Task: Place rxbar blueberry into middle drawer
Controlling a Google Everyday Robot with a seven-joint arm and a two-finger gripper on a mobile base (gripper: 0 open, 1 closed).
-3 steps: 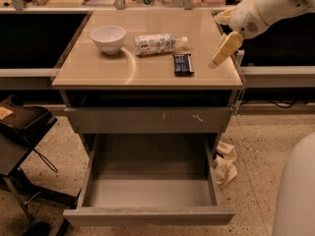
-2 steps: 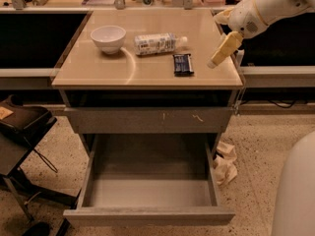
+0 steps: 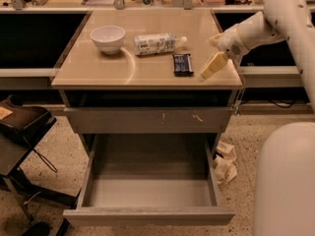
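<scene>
The rxbar blueberry (image 3: 182, 64) is a dark flat bar lying on the tan table top (image 3: 98, 73), right of centre. My gripper (image 3: 212, 67) hangs low over the table just right of the bar, apart from it and holding nothing. The white arm (image 3: 275, 18) reaches in from the upper right. The middle drawer (image 3: 147, 191) is pulled open below the table, and its grey floor is bare.
A white-labelled plastic bottle (image 3: 157, 43) lies on its side behind the bar. A white bowl (image 3: 107, 37) stands to the left. A shut drawer front with pale scratch marks (image 3: 147, 119) sits above the open drawer. Crumpled paper (image 3: 224, 163) lies on the floor at the right, and a dark chair (image 3: 19, 127) stands at the left.
My gripper has moved down and to the left, closer to the bar. The bar, bottle, bowl and drawer have not moved.
</scene>
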